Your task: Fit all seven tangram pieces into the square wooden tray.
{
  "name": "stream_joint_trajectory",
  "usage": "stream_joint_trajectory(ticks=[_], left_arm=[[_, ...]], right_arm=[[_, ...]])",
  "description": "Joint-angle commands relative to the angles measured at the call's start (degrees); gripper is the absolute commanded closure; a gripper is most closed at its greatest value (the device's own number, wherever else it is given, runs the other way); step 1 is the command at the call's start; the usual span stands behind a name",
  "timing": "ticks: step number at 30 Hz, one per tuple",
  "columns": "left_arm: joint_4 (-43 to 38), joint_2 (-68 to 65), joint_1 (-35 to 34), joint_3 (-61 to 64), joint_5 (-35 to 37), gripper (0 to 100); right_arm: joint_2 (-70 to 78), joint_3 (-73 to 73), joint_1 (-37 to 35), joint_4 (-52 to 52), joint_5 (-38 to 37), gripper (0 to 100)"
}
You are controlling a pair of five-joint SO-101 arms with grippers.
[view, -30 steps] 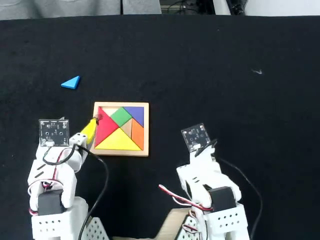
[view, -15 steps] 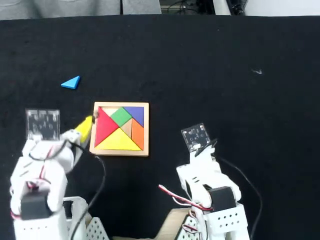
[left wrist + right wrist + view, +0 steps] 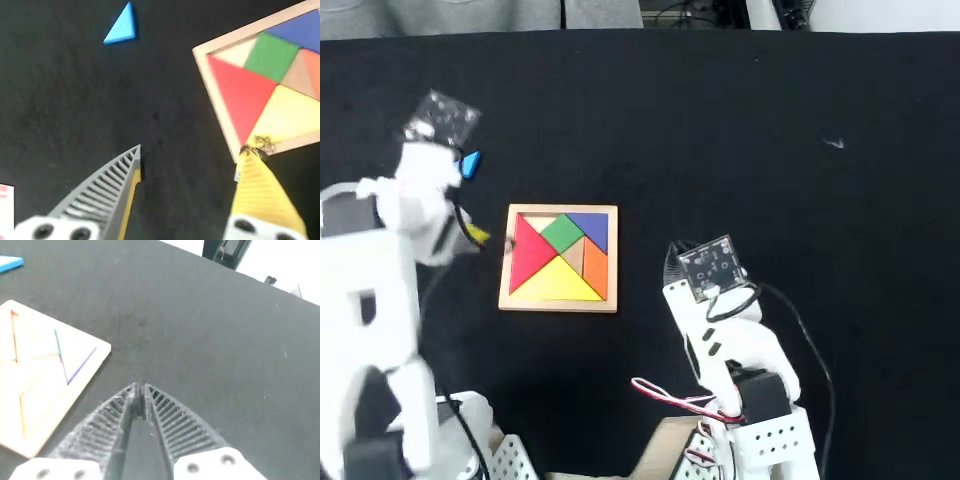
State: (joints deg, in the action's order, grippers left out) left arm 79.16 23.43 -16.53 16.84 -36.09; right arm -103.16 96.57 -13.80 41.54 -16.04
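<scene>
Left arm has turned its gripper over the last 1 second, keeping its yellow finger near the left rim of the tray (image 3: 558, 306). Meanwhile the right arm has leaned a little toward the tray.

Now the left gripper (image 3: 192, 152) is spread wide with nothing between its fingers. In the left wrist view its yellow fingertip (image 3: 252, 165) shows right at 1 corner of the tray; whether it touches the wood cannot be told. The right gripper (image 3: 140, 387) has its fingers pressed together with nothing held, over bare surface just beside the tray's right edge.

The tray lies left of the surface's middle and holds 6 pieces: a red triangle (image 3: 530, 258), a yellow triangle (image 3: 560, 282), a green square (image 3: 561, 233), a dark blue piece (image 3: 590, 228), an orange piece (image 3: 597, 268) and a small tan piece (image 3: 574, 258). Bare wood shows in a triangular gap (image 3: 538, 221) at its far left corner. The light blue triangle (image 3: 470, 164) lies flat on the surface, apart from the tray, beyond that far left corner, partly covered by the left arm in the high view
</scene>
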Motion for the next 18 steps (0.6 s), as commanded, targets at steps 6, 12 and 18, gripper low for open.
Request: stream_joint_trajectory(ticks=[6,12,18], left_arm=[[2.73,-29.01,-1.98,-34.24,-2.81,70],[3.87,-47.56,-2.07,-54.11,-19.43,70],[14.86,-62.86,0.22,-71.52,-27.78,70]], right_arm=[[-4.62,-0.04,-0.18,7.03,-3.52,98.6],[-4.62,-0.04,-0.18,7.56,-3.69,98.6],[-4.62,-0.04,-0.44,7.56,-3.96,98.6]])
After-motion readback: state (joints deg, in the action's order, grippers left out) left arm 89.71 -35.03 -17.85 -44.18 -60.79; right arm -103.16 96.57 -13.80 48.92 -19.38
